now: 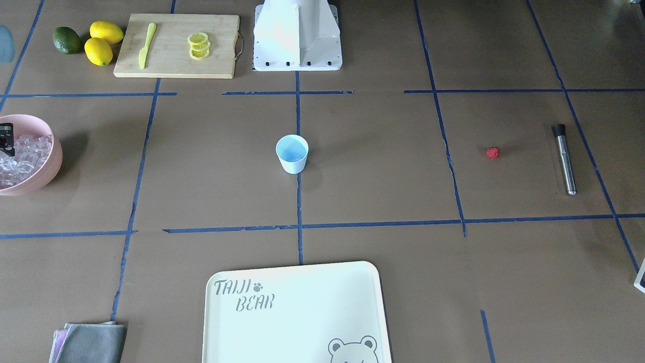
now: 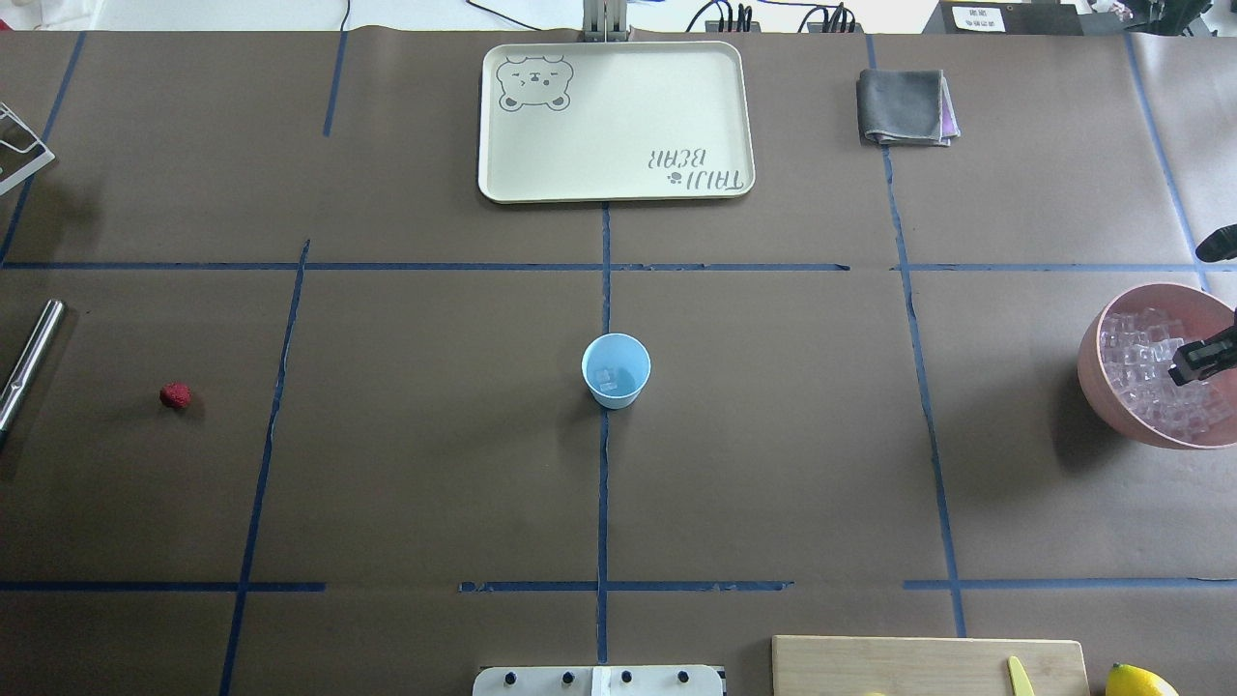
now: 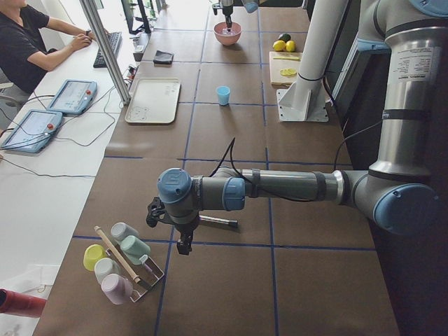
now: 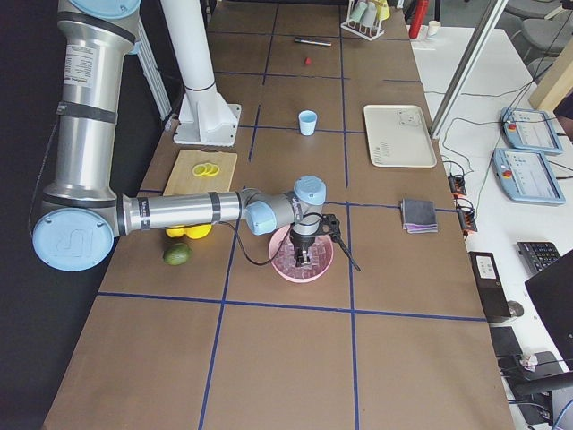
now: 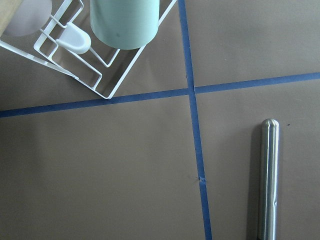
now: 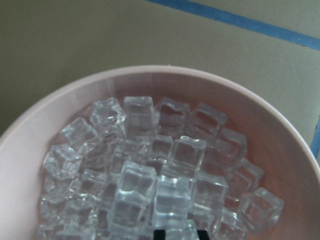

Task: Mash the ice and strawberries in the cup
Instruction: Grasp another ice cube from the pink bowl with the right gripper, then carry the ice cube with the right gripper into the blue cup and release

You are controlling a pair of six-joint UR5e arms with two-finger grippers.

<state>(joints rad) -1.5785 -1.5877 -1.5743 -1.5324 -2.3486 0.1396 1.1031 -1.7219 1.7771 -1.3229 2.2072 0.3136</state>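
Closest to us, ice cubes [image 6: 150, 185] fill the pink bowl [image 6: 60, 105]. Our right gripper [image 2: 1189, 364] hangs right over them, and we cannot tell whether its jaws are apart. The cup [image 2: 616, 370] stands mid-table with ice inside. The strawberry [image 2: 175, 394] lies well apart on the left, near the steel rod [image 5: 268, 180]. We cannot tell the left gripper's [image 3: 183, 241] state either.

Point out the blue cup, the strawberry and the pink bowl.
cup [image 1: 293, 164]: exterior front-facing view, on its outer wall.
strawberry [image 2: 175, 394]: overhead exterior view, on its red middle.
pink bowl [image 1: 50, 169]: exterior front-facing view, on its outer wall.
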